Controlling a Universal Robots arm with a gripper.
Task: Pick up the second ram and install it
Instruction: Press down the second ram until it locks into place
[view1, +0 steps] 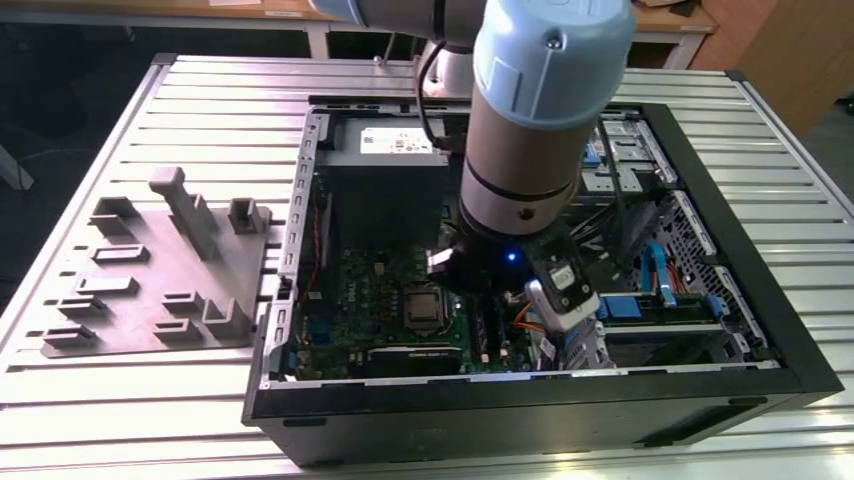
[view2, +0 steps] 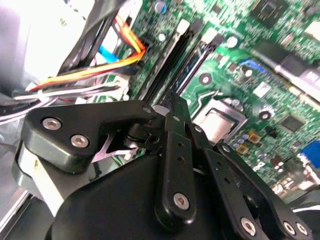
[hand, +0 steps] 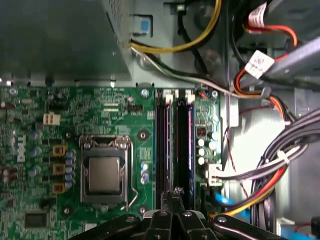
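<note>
In the first wrist view, four long black memory slots (hand: 162, 145) run side by side next to the CPU socket (hand: 105, 175) on the green motherboard. A thin dark ram (hand: 184, 145) with a bluish sheen stands in the slot farthest from the socket. Whether the nearer slots hold a stick, and which one is the second ram, I cannot tell. My gripper (hand: 175, 192) is shut just above one end of the four slots, with nothing seen between its fingers. The second wrist view shows the gripper (view2: 172, 102) over the slots (view2: 172, 55). In the exterior view, my arm (view1: 534, 150) reaches into the open computer case (view1: 747, 330).
Orange, yellow and grey cables (hand: 260, 175) crowd the side of the slots away from the socket. A metal power supply box (hand: 60, 40) borders the board. A grey plastic tray (view1: 160, 270) with raised blocks lies on the slatted table at the exterior view's left.
</note>
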